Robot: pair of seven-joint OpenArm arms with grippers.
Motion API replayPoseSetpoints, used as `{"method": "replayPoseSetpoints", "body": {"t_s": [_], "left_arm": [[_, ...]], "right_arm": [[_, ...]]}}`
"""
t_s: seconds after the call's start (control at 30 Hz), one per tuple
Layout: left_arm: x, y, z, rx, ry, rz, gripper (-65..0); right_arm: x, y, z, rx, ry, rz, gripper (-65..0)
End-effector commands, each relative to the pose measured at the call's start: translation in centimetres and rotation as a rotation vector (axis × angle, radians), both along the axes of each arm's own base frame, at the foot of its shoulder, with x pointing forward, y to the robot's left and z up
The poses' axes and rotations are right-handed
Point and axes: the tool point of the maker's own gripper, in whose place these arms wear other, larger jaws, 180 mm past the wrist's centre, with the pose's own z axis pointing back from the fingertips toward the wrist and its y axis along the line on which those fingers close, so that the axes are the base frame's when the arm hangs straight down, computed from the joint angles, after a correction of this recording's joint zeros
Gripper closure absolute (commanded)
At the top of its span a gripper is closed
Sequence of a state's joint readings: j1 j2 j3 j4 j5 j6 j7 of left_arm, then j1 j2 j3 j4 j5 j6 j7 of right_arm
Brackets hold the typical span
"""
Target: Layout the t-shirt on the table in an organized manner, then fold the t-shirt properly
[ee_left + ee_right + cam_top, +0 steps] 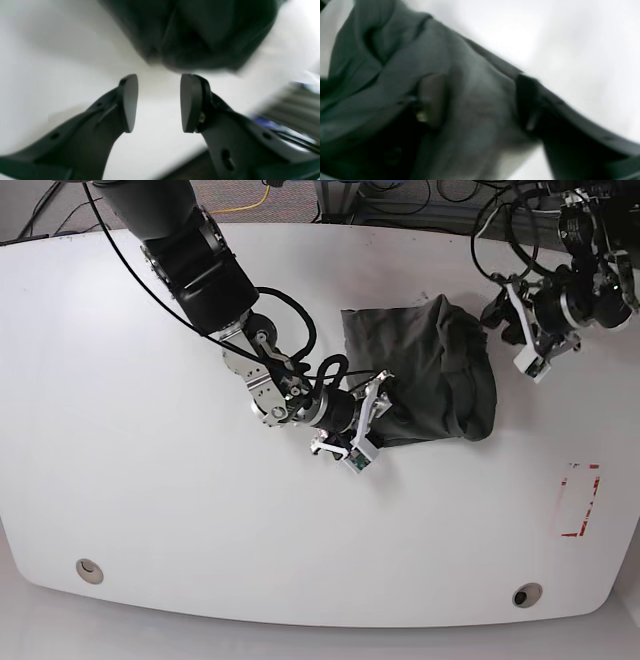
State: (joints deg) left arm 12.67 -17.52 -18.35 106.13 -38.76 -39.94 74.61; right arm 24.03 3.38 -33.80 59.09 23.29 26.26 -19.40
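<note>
White glossy worktop (150,510) carries the t-shirt (430,375), bunched in a dark heap. Right hand (480,105) straddles a cloth fold at the heap's near edge, fingers apart. Left hand (159,103) hangs beside the heap, fingers apart and empty. Limp, light fabric probably wants hem-corner grips.

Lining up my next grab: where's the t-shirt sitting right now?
In the base view the t-shirt lies bunched right of the table's centre, between the right gripper at its near-left corner and the left gripper off its right side.

Bright, even light – both wrist views motion-blurred, base view sharp.
</note>
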Motion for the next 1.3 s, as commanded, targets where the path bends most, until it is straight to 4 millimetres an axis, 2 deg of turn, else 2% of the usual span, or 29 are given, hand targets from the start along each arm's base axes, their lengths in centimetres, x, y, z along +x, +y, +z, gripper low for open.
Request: {"method": "replayPoseSetpoints", "body": {"t_s": [0.0,0.1,0.2,0.33,0.57,0.7,0.8,0.87,1.0,1.2,1.27], "left_arm": [[1.4,-1.3,0.5,0.013,-0.039,-0.029,-24.4],[3.0,-2.0,0.7,0.083,-0.061,-0.064,-24.4],[3.6,-2.5,0.6,0.122,-0.067,-0.097,-24.4],[4.2,-2.6,1.1,0.125,-0.083,-0.101,-24.4],[4.5,-2.2,1.6,0.140,-0.098,-0.102,-24.4],[4.4,-1.5,1.6,0.160,-0.096,-0.106,-24.4],[4.6,-1.3,2.2,0.164,-0.115,-0.097,-24.3],[4.6,-1.2,2.7,0.163,-0.131,-0.085,-24.3],[4.2,-3.1,2.6,0.065,-0.132,-0.069,-24.3],[4.8,-6.4,4.1,-0.115,-0.177,-0.071,-24.3],[5.6,-7.8,5.3,-0.182,-0.211,-0.080,-24.3]], "right_arm": [[1.3,-0.6,1.0,0.017,-0.032,-0.021,-30.0],[0.7,-2.9,-1.0,-0.023,-0.003,-0.044,-24.7],[-0.7,-4.7,-2.8,-0.048,0.030,-0.063,-23.5],[-2.2,-7.6,-4.1,-0.062,0.054,-0.106,-23.3],[-4.4,-11.6,-4.8,-0.056,0.074,-0.199,-23.1],[-4.2,-15.3,-5.0,-0.084,0.088,-0.323,-23.1],[-3.9,-16.7,-4.6,-0.081,0.083,-0.372,-23.1],[-3.6,-17.5,-4.3,-0.080,0.074,-0.392,-23.1],[-3.0,-18.0,-3.7,-0.085,0.055,-0.403,-23.6],[-2.1,-17.4,-2.5,-0.092,0.043,-0.383,-23.3],[-2.1,-16.8,-2.5,-0.091,0.053,-0.374,-23.3]]}}
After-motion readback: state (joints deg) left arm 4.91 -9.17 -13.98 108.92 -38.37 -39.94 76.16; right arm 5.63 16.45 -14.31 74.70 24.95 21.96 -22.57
